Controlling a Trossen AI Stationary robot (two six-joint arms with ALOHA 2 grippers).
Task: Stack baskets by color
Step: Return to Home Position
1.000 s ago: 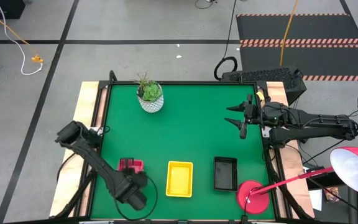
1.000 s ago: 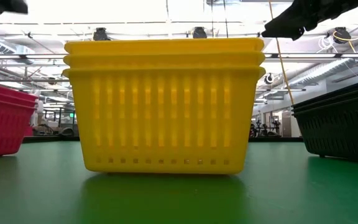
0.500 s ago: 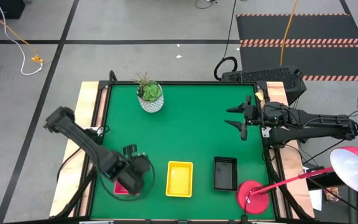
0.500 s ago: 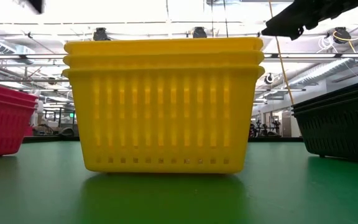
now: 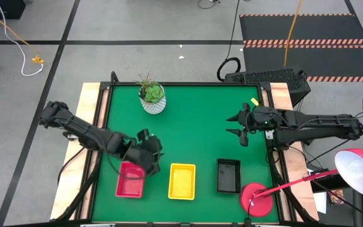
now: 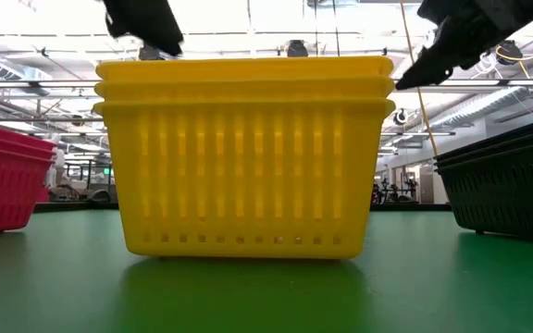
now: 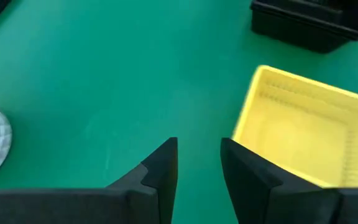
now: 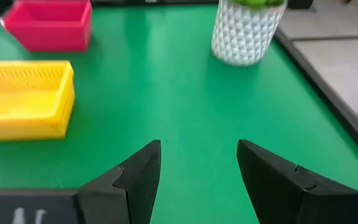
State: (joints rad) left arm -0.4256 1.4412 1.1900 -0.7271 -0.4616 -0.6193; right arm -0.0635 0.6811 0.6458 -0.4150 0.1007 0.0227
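Three stacks of baskets stand in a row along the near edge of the green table: red (image 5: 131, 180) on the left, yellow (image 5: 182, 181) in the middle, black (image 5: 228, 175) on the right. In the low view the yellow stack (image 6: 243, 153) shows three nested rims. My left gripper (image 5: 156, 154) hovers above the far right corner of the red stack, open and empty (image 7: 199, 152), pointing down toward the yellow baskets (image 7: 309, 137). My right gripper (image 5: 239, 127) hangs open and empty (image 8: 199, 152) above the table's right side.
A white plant pot (image 5: 152, 98) stands at the far left of the table. A red lamp base (image 5: 257, 198) sits at the near right corner, its shade (image 5: 358, 170) off the table. The middle of the mat (image 5: 194, 132) is bare.
My left gripper has risen from the near edge beside the red stack, swung toward the far and right sides, and turned; it now points down at a slant. The red stack it covered now shows almost whole. My right gripper has tipped down a little.
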